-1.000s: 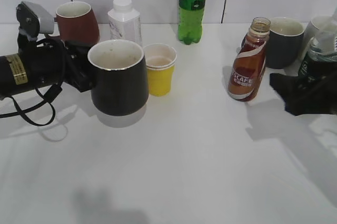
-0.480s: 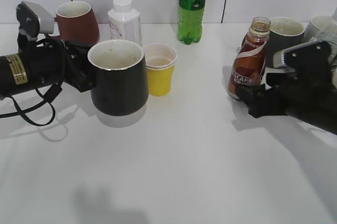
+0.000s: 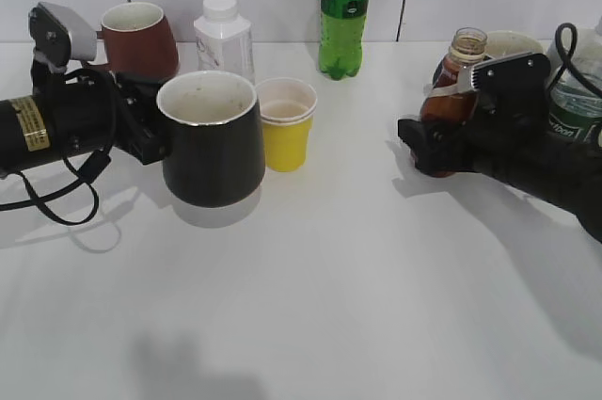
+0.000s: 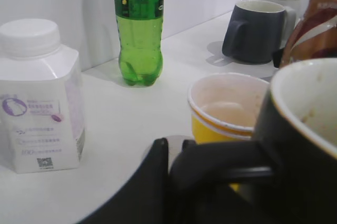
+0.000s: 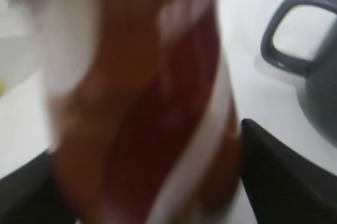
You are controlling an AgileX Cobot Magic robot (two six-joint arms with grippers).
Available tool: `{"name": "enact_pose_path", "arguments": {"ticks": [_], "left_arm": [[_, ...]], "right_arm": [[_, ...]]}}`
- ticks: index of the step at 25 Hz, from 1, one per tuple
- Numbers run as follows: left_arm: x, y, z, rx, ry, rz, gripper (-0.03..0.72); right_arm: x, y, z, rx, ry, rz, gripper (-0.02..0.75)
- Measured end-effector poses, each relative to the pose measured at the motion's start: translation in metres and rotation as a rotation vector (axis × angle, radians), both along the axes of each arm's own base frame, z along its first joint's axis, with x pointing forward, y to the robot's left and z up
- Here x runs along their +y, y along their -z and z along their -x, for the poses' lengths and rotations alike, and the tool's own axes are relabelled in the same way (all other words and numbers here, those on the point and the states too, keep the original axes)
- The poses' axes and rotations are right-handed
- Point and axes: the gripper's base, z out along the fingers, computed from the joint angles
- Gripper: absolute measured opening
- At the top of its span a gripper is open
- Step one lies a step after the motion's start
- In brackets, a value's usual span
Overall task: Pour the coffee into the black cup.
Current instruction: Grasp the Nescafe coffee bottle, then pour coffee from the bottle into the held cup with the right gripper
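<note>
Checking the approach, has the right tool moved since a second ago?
Yes. The right tool moved left, from beside the coffee bottle to around it.

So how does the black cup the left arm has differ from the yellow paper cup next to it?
The black cup is taller and wider than the yellow paper cup. The black cup widens toward its base; the yellow paper cup tapers toward its base. The black cup is matte with a speckled white inside, and the left gripper is at its handle side; the yellow paper cup stands free with a little pale liquid inside. Both are upright and open-topped.
</note>
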Motion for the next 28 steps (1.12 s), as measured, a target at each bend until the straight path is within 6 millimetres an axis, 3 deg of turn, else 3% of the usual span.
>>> {"name": "enact_pose_path", "arguments": {"ticks": [3, 15, 18, 28], "left_arm": [[0.0, 0.0, 0.0, 0.0, 0.0, 0.0, 0.043], [-0.001, 0.0, 0.0, 0.0, 0.002, 0.0, 0.043], [-0.008, -0.001, 0.002, -0.001, 0.021, 0.004, 0.043], [-0.056, -0.022, 0.004, -0.058, 0.147, 0.057, 0.042]], "right_arm": [[0.0, -0.001, 0.0, -0.007, -0.001, -0.003, 0.527], [0.0, -0.004, 0.0, -0.017, -0.004, -0.004, 0.527], [0.001, -0.024, 0.004, -0.046, -0.031, 0.021, 0.527], [-0.003, -0.117, 0.036, -0.317, -0.167, 0.269, 0.527]]}}
